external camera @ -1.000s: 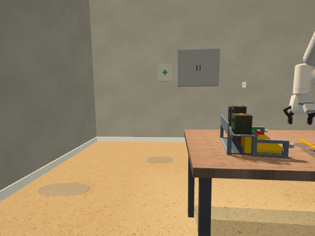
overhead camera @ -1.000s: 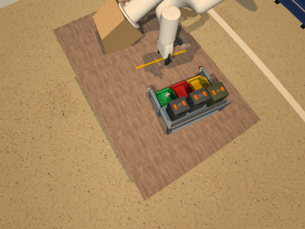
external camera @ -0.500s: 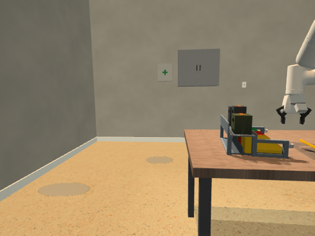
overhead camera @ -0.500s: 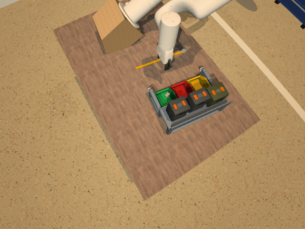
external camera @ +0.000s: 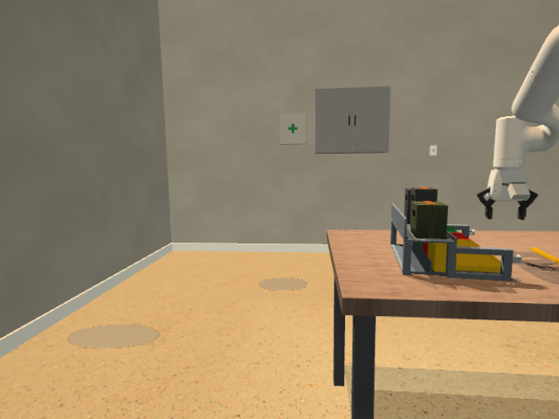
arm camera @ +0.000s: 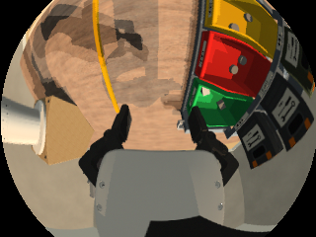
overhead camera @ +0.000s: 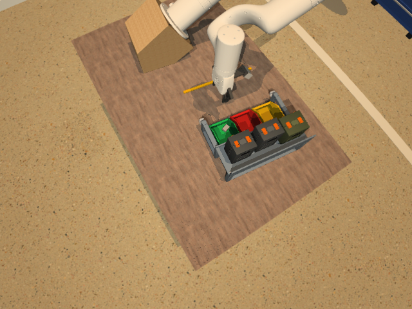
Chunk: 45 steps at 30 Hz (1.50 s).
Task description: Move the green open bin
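The green open bin (overhead camera: 223,131) sits at the left end of the grey shelf (overhead camera: 252,146), with a small grey part (overhead camera: 226,127) in it. It also shows in the wrist view (arm camera: 217,107). A red bin (overhead camera: 245,120) and a yellow bin (overhead camera: 267,111) stand beside it on the same level. My gripper (overhead camera: 227,97) is open and empty, above the table in front of the bins' open fronts. In the side view my gripper (external camera: 507,210) hangs well above the table top. In the wrist view my gripper's fingers are spread, the right one near the green bin's front.
Two dark closed boxes (overhead camera: 241,144) (overhead camera: 268,132) and an olive one (overhead camera: 293,125) stand on the shelf's upper level. A yellow rod (overhead camera: 198,87) lies on the table near my gripper. A tan wedge block (overhead camera: 156,38) stands at the arm's base.
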{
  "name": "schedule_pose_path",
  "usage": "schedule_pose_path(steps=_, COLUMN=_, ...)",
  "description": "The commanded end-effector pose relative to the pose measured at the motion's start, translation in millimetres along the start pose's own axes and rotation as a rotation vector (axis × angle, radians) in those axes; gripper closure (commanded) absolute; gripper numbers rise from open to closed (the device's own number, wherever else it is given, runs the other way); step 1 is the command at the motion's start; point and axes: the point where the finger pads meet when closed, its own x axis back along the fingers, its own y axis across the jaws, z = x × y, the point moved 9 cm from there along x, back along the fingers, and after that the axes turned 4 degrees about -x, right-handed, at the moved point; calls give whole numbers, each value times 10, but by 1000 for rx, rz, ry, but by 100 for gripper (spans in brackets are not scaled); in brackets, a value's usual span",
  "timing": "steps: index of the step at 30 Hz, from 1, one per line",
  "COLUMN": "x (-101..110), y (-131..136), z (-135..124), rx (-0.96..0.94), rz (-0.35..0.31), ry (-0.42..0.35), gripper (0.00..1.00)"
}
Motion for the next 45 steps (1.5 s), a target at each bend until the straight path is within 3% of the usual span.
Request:
schedule_pose_path(steps=1, x=3, y=329, z=-133, rx=1, rz=-1, ry=-1, gripper=0)
schedule_pose_path(steps=2, x=2, y=422, z=-170, rx=1, rz=-1, ry=-1, gripper=0)
schedule_pose_path(steps=14, x=2, y=422, z=-170, rx=1, rz=-1, ry=-1, gripper=0)
schedule_pose_path(steps=19, x=-2, y=930, z=-377, rx=1, rz=-1, ry=-1, gripper=0)
schedule_pose_path(steps=45, x=-2, y=928, z=-376, rx=1, rz=-1, ry=-1, gripper=0)
